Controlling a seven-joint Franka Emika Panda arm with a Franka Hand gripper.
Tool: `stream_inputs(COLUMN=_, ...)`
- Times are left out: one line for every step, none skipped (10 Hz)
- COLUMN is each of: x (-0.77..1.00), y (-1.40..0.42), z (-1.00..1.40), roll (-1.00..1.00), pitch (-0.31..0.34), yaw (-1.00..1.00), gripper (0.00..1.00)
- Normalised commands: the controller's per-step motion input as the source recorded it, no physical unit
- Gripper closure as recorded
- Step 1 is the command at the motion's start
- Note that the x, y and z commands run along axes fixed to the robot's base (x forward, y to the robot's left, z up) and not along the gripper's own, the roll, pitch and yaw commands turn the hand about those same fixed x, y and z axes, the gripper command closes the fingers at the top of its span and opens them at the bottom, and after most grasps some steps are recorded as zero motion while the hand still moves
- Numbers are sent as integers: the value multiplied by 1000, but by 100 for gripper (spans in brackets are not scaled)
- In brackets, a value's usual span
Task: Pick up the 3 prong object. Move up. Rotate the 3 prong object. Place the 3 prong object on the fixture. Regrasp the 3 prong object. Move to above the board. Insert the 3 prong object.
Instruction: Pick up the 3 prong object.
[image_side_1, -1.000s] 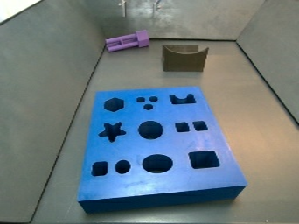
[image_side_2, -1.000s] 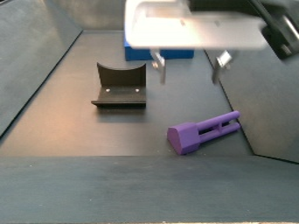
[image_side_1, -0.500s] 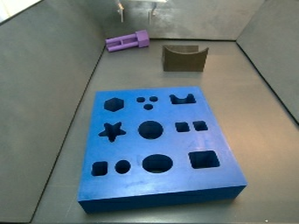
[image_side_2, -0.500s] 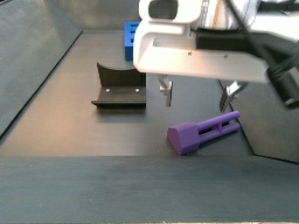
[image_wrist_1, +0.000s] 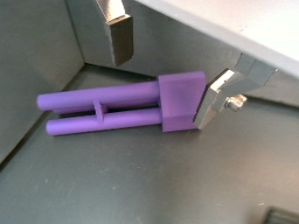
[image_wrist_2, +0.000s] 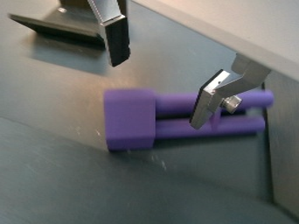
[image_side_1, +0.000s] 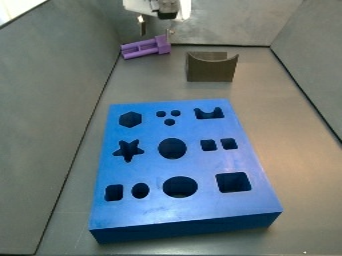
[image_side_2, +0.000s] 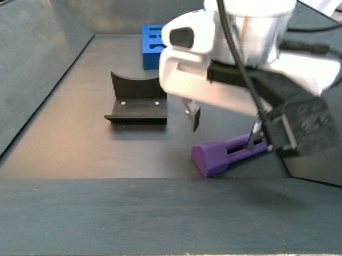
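Observation:
The 3 prong object (image_side_1: 144, 47) is a light-purple peg lying flat on the grey floor near the far wall, and it also shows in a side view (image_side_2: 230, 152). My gripper (image_side_2: 234, 125) is open and hangs low over it, with its body at the top of a side view (image_side_1: 158, 10). In both wrist views the peg (image_wrist_1: 117, 112) (image_wrist_2: 152, 118) lies between the spread fingers. One finger (image_wrist_1: 216, 98) stands close beside the blocky base, the other finger (image_wrist_1: 119, 39) is well apart from it. The dark fixture (image_side_1: 210, 66) and the blue board (image_side_1: 181, 160) stand away from the gripper.
Grey walls close in the floor, and the peg lies near the wall's foot. The fixture (image_side_2: 136, 98) stands a short way from the peg and shows at the edge of a wrist view (image_wrist_2: 59, 26). A corner of the board (image_side_2: 158, 40) shows behind the arm.
My gripper has come down from high up to just over the peg, with its fingers now on either side of it. The peg, fixture and board have not moved.

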Motion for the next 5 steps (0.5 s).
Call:
stream_inputs(x=-46, y=74, z=-223, roll=-204, pitch=-190, yaw=-446, gripper=0)
stream_inputs(x=0, y=40, z=-237, roll=-233, pitch=-213, yaw=-449, gripper=0)
stream_inputs(x=0, y=0, z=-237, roll=-260, pitch=-244, yaw=-526, gripper=0)
stream_inputs(x=-46, y=0, z=-249, roll=-286, pitch=-309, yaw=-560, gripper=0)
stream_inputs(x=-283, y=-11, z=-371, roll=-227, pitch=-319, yaw=-623, gripper=0)
